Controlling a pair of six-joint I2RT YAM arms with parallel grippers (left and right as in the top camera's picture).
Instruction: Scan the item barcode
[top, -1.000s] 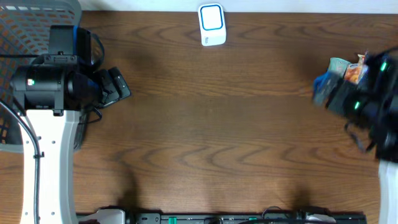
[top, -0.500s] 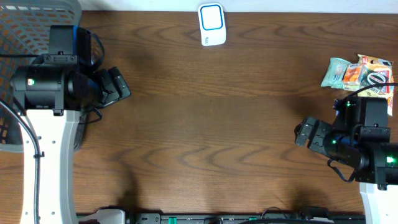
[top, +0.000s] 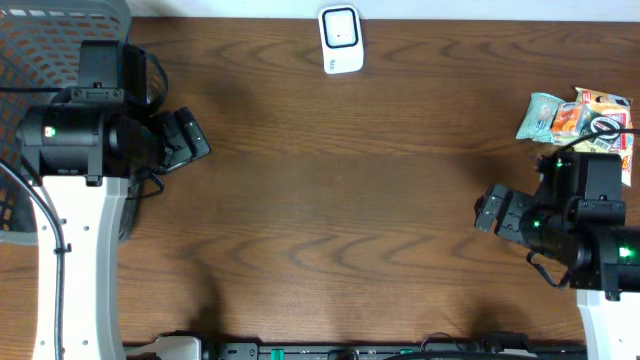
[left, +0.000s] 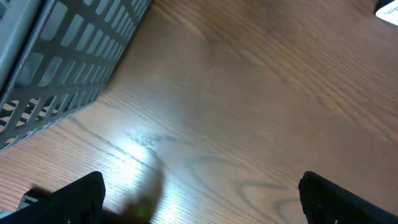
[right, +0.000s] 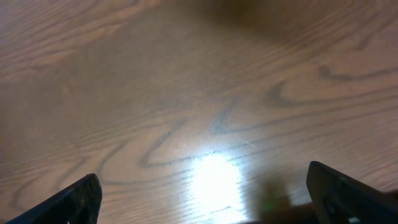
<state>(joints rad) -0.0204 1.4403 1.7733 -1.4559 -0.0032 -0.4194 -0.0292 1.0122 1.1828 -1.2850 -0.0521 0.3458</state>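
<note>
The items, a green snack packet (top: 541, 115), a small orange one and a larger colourful one, lie together at the table's far right edge. A white barcode scanner (top: 341, 40) stands at the back middle; its corner (left: 389, 7) shows in the left wrist view. My left gripper (top: 190, 138) is open over bare wood beside the basket, fingers (left: 69, 200) wide apart. My right gripper (top: 486, 212) is open too, low at the right and a little in front of the packets, pointing left. Only wood lies between its fingertips (right: 67, 204).
A grey plastic basket (top: 40, 40) fills the back left corner behind the left arm; its slatted wall (left: 68, 56) is close to my left gripper (left: 199, 205). A black rail (top: 350, 350) runs along the table's front edge.
The right arm has pulled away from over the packets toward the front, leaving them on the table, then held nearly still. The scanner's blue screen has gone dark. The left arm has not moved.
</note>
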